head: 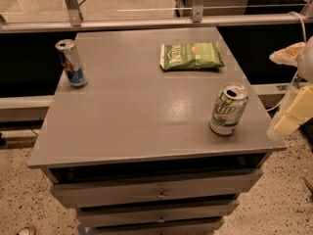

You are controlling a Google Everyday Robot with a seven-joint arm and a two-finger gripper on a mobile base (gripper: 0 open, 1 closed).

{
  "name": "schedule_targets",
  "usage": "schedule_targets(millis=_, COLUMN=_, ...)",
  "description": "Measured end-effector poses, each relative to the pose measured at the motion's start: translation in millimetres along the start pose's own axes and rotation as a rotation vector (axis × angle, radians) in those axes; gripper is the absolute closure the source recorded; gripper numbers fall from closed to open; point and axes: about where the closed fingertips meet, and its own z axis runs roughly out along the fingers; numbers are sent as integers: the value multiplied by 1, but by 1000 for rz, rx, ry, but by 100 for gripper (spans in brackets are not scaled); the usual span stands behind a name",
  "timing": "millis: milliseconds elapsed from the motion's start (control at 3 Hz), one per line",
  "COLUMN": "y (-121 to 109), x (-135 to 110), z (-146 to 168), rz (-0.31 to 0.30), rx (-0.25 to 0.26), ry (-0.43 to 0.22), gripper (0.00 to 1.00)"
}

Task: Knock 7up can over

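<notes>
The 7up can (228,109) stands upright near the front right corner of the grey table top (142,106). It is green and white with an open silver top. My gripper (292,114) is a cream-coloured shape at the right edge of the view. It hangs just off the table's right side, level with the can and about a can's width to the right of it. It does not touch the can.
A slim blue and silver can (71,62) stands at the back left of the table. A flat green snack bag (190,56) lies at the back right. Drawers (159,194) sit below the top. A metal rail (146,22) runs behind the table.
</notes>
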Motion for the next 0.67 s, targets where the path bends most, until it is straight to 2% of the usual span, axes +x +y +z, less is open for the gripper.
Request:
schedule_targets(millis=333, y=-7, x=13, z=16, rz=31, rx=0, ry=-145, gripper=0)
schedule_targets(millis=667, y=-18, x=17, z=47, rz=74, rx=-10, ry=-367, gripper=0)
